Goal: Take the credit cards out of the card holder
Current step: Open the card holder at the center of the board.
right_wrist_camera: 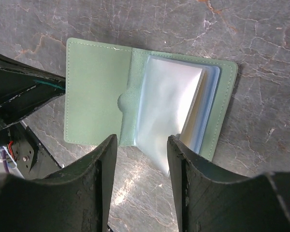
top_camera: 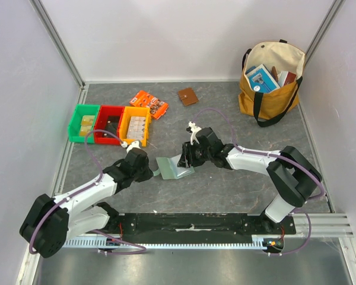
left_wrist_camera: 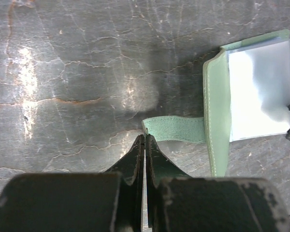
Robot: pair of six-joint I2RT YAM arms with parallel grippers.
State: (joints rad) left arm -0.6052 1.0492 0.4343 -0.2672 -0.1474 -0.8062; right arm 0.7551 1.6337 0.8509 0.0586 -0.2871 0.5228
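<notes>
- Tabletop [top_camera: 225, 190]: dark, stone-patterned surface carrying the work. The card holder lies near its middle, between the two arms.
- Right end effector [right_wrist_camera: 142, 140]: jaws stand moderately apart and hold nothing. In the right wrist view they sit astride the near edge of the sleeve stack, without a grip on it.
- Left end effector [left_wrist_camera: 144, 137]: jaws pressed together, tips at the free end of the side tab. Whether the tab is actually nipped or only touched cannot be told.
- Card holder [right_wrist_camera: 96, 87]: pale green bifold, lying open, inner face up, with the bare flap tilted up on one side and the sleeves on the other.
- Clear sleeves [right_wrist_camera: 166, 106]: a fanned stack of glossy pockets, the topmost lifted slightly off the rest.
- Side tab [left_wrist_camera: 176, 129]: green strap running from the holder's edge toward the left fingers.
- Credit cards: none plainly exposed. A pale tan edge [right_wrist_camera: 192, 126] between the sleeves may be one.
- Step in hand, as judged: the holder is open and steadied, and extraction has not begun. The next move calls for the right fingers to close on a card edge alone, not the sleeve film, and draw it out along the pocket while the left side keeps the holder from sliding.
</notes>
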